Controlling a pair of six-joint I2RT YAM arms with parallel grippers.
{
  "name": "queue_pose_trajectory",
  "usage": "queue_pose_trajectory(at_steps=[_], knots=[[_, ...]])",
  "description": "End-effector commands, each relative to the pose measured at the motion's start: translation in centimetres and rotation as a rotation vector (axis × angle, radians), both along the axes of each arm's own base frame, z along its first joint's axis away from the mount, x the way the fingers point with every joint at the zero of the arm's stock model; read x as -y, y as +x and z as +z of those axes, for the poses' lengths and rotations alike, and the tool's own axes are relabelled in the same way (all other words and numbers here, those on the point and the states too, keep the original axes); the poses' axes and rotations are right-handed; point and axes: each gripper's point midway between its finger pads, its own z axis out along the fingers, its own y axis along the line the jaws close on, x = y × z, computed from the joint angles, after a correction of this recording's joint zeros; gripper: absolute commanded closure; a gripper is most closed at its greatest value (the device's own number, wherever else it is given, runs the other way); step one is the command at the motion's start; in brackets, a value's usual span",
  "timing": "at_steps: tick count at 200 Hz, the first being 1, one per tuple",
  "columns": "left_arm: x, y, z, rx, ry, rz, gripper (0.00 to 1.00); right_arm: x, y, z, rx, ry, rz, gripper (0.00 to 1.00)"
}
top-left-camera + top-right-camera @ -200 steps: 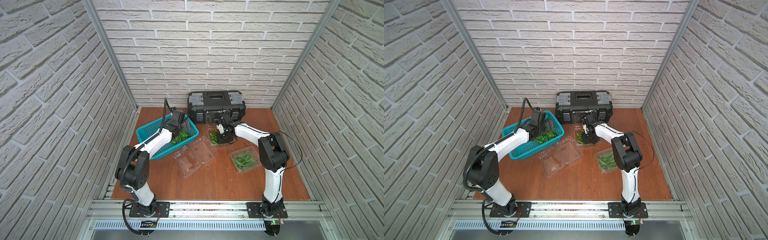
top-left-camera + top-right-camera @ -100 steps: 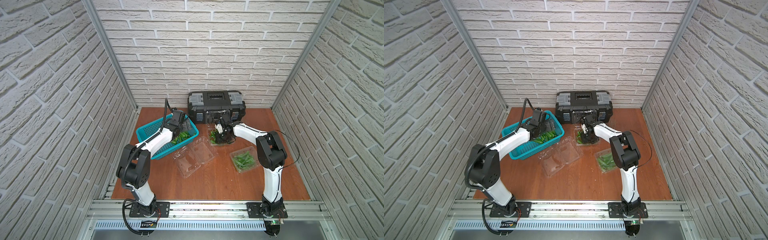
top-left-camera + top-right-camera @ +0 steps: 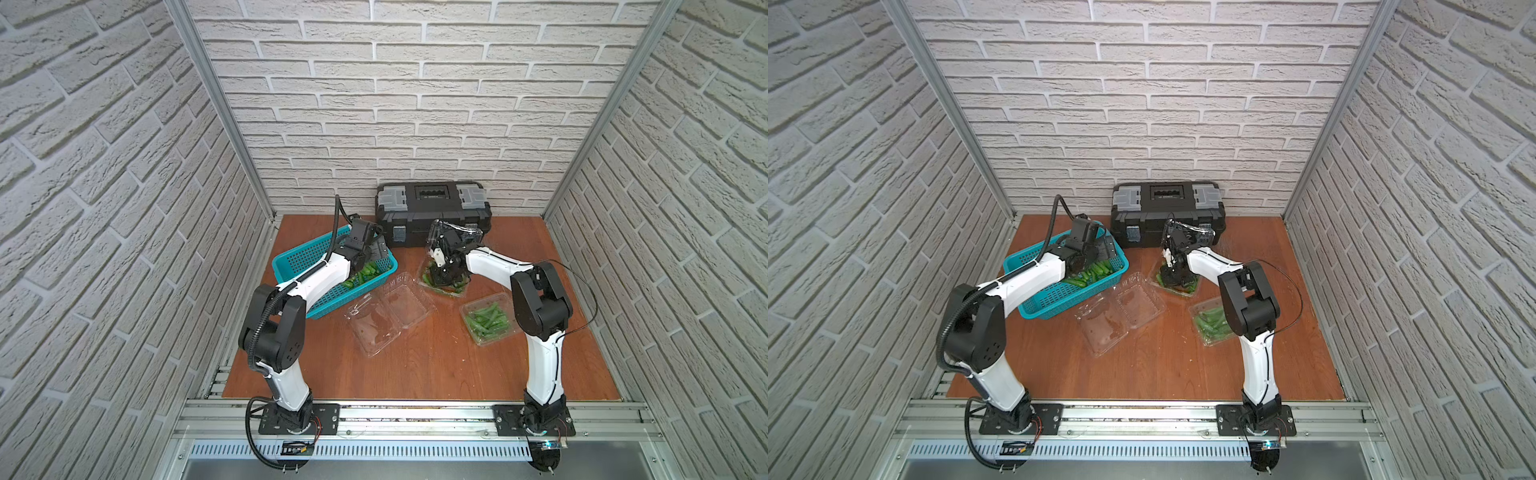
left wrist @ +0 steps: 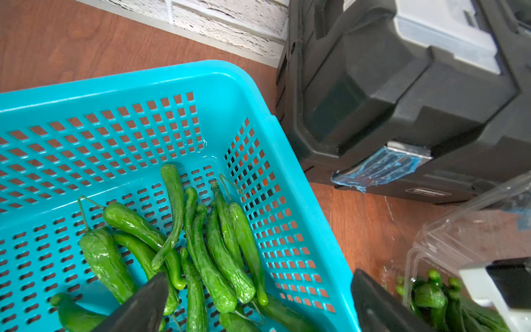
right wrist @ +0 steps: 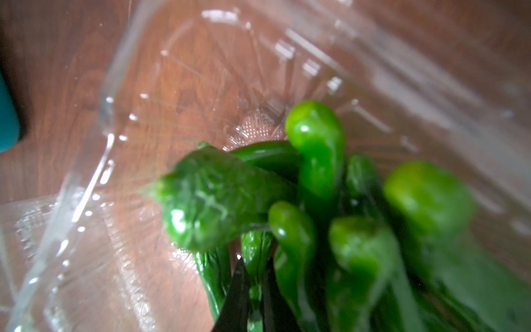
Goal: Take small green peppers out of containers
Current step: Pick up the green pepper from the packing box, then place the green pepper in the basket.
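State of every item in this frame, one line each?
toolbox: closed.
basket: holds peppers.
far clamshell: open, holds peppers.
middle clamshell: open, empty.
near clamshell: holds peppers, looks closed.
left gripper: jaws open, empty, above basket.
right gripper: jaws shut on a pepper in far clamshell.

A black toolbox (image 3: 432, 212) with two grey lid latches (image 3: 394, 196) stands at the back of the wooden table (image 3: 415, 365), against the white brick wall (image 3: 415, 104). A teal perforated basket (image 3: 297, 258) sits just beside one front corner of the toolbox, skewed to it, a narrow gap between them. A blue-smeared front latch (image 4: 379, 168) shows low on the toolbox. A metal rail (image 3: 415, 415) runs along the table edge farthest from the toolbox
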Motion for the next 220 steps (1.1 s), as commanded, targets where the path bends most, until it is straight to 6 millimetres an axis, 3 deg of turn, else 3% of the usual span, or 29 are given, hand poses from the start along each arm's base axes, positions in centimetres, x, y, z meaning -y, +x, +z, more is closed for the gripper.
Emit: queue_pose_trajectory(at_steps=[1,37,71,108,140,145,163,171,189,220], knots=[[0.4,0.3,0.9,0.041,-0.037,0.002,0.02,-0.6,0.5,5.2,0.121,0.062,-0.003,0.96],[0.2,0.2,1.2,0.059,-0.035,0.008,0.02,-0.4,1.0,8.8,0.203,0.078,-0.014,0.96],[-1.2,-0.1,1.7,0.082,-0.031,0.058,0.02,-2.2,1.9,12.0,0.281,0.147,0.019,0.96],[-4.6,-1.1,2.7,0.132,0.001,0.187,0.02,-9.2,2.1,16.6,0.368,0.333,0.183,0.95],[-7.2,-2.2,3.9,0.181,0.043,0.292,0.02,-15.4,2.5,19.2,0.391,0.489,0.268,0.94],[-7.4,-2.3,4.0,0.185,0.047,0.302,0.02,-16.4,2.9,18.1,0.364,0.512,0.271,0.94],[-8.1,-2.8,4.2,0.190,0.057,0.328,0.02,-19.4,3.7,18.8,0.335,0.643,0.278,0.93],[-8.2,-3.0,4.2,0.191,0.061,0.335,0.02,-20.2,4.1,19.0,0.325,0.685,0.271,0.86],[-8.6,-3.4,4.3,0.196,0.065,0.353,0.02,-20.7,4.9,19.8,0.338,0.721,0.242,0.72],[-8.1,-3.2,4.1,0.192,0.088,0.330,0.02,-17.8,5.3,20.3,0.419,0.620,0.189,0.70]])
